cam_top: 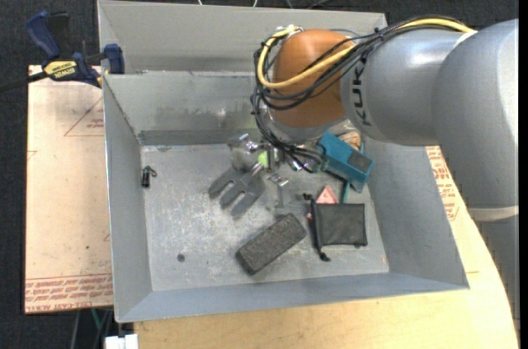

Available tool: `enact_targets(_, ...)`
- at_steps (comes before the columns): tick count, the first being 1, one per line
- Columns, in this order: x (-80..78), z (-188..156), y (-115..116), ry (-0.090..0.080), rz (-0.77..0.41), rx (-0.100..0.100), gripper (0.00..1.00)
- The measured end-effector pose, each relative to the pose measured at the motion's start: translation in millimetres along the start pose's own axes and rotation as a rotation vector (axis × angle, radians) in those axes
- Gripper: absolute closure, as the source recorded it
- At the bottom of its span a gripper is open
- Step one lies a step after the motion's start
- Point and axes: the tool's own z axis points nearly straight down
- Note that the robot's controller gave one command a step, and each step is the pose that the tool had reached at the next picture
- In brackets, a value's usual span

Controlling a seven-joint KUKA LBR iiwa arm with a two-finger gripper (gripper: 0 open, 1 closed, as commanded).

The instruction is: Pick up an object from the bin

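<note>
My gripper (pixel 230 196) hangs low over the middle of the bin floor, its two grey fingers pointing down-left. The fingers stand apart with bare floor between them, so it is open and holds nothing. A dark grey oblong block (pixel 271 242) lies just below and right of the fingertips, apart from them. A black square pouch (pixel 339 225) lies to the right of the block. Beside the wrist, a teal boxy thing (pixel 347 161) is partly hidden by the arm. A small pink triangular piece (pixel 327 195) lies between the teal thing and the pouch.
A small black clip-like piece (pixel 147 176) lies near the left wall. The arm and its orange cover with cables hang over the bin's upper right. Bare floor stretches across the left half and front left of the bin.
</note>
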Motion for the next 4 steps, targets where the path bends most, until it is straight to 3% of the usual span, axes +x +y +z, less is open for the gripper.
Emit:
enact_targets(1,5.3,0,-7,0.000,0.161,-0.002,0.00)
enact_targets(2,-2.3,-3,1,-0.006,-0.028,0.000,1.00)
enact_targets(3,-2.3,-3,1,-0.006,-0.028,0.000,1.00)
enact_targets(4,0.4,-31,3,0.003,-0.028,-0.005,1.00)
